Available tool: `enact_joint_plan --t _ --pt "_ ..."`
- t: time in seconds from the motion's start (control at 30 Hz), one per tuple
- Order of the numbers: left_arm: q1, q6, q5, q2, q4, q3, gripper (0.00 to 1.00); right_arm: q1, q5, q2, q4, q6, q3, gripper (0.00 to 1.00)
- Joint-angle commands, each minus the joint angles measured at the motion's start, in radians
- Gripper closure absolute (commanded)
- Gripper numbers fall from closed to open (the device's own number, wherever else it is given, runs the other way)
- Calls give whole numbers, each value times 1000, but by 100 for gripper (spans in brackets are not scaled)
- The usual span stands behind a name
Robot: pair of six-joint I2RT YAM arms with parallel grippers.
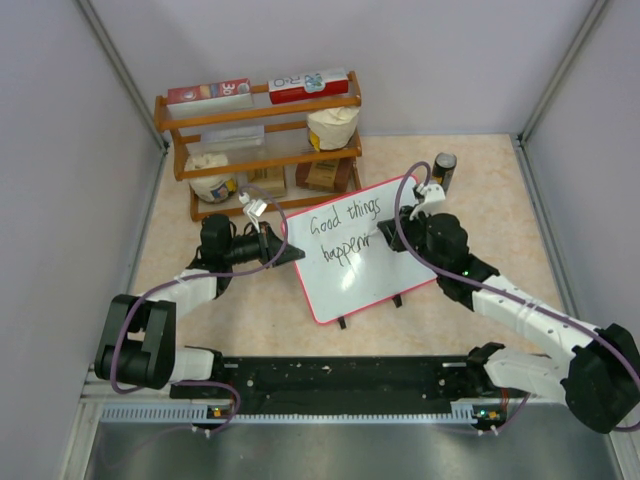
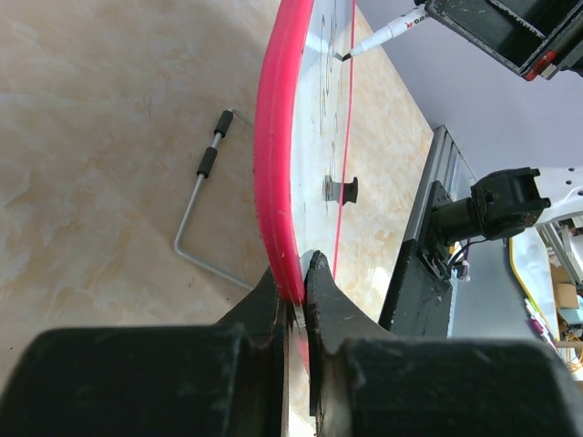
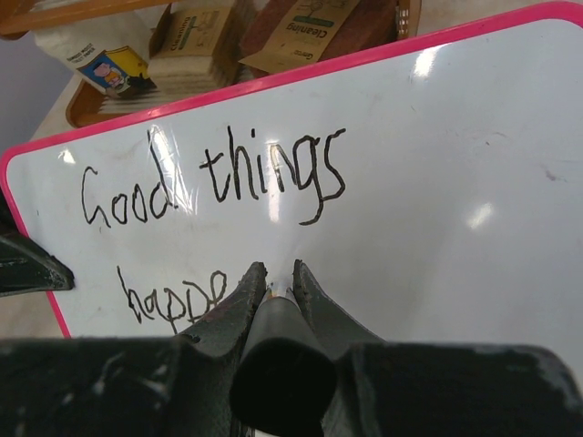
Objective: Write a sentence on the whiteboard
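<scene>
judging it past halfway: the sentence [image 3: 215,179] on the whiteboard [image 3: 455,137] shows "good things" and an unfinished second line, right gripper [image 3: 273,270] clamping the marker [image 3: 278,355], left gripper [image 2: 299,273] pinching the whiteboard's edge.

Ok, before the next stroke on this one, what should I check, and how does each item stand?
1. Left gripper shut on the whiteboard's pink edge: ok.
2. Right gripper shut on the marker: ok.
3. Marker tip against the board face, seen from the left wrist: ok.
4. Writing readable: ok, "Good things" on top, a second line begun below.
5. Second line finished: not ok, it stops partway at the marker.
6. Bare board to the right of the marker for more letters: ok.
</scene>
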Motion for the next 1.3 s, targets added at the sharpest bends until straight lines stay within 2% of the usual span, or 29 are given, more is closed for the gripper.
enact_joint_plan --t 0.0,0.53,0.87,1.27 --pt "-34 242 -14 20 -93 -49 100 -18 50 -26 -37 -19 -7 100" --pt "-34 242 -16 22 -94 -49 100 -18 15 -61 -52 -10 -75 100" --pt "-34 243 -14 22 -94 -51 100 -18 15 -149 -42 13 -8 100" --pt "-36 242 -13 20 -94 -49 100 -38 41 -63 -8 1 34 100"
